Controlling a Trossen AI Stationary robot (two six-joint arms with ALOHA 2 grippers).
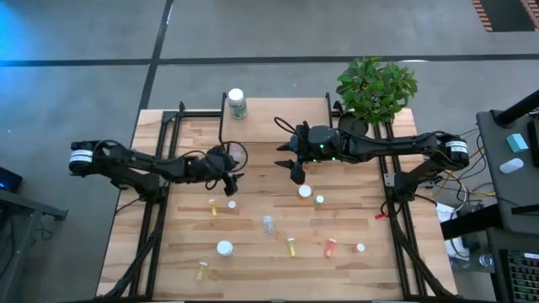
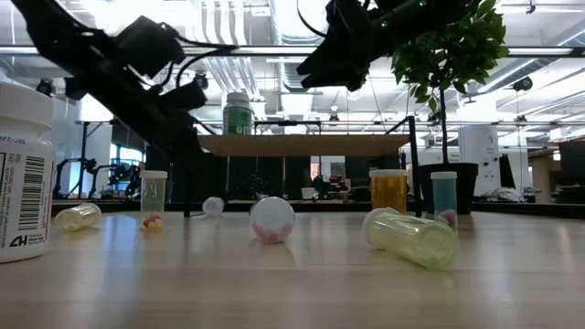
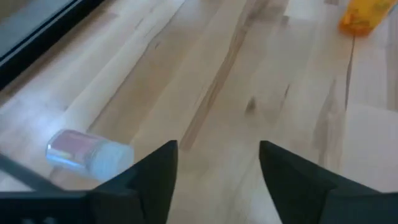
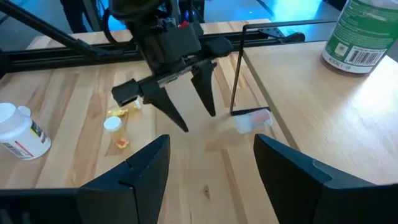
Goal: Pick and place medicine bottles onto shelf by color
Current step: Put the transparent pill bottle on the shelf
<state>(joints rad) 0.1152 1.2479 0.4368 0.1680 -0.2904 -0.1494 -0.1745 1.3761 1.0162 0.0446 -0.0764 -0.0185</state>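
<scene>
High view: left gripper point(image 1: 231, 180) sits w/ fingers spread and empty, just over the table point(image 1: 185, 244) at the shelf's point(image 1: 278, 126) front left corner, near a clear vial point(image 3: 87, 152) lying on its side. Right gripper point(image 1: 296, 171), also spread and empty, hangs above the shelf's front edge. One green bottle point(image 1: 237, 103) stands on the shelf's back left; the other bottles, e.g. an orange one point(image 1: 330, 247), are scattered over the table in front.

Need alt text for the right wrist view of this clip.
The left hand, open and empty, hangs over the wooden table beside a clear vial lying by a shelf leg. A green bottle stands on the shelf; a white bottle and small yellow vials sit beyond.
</scene>
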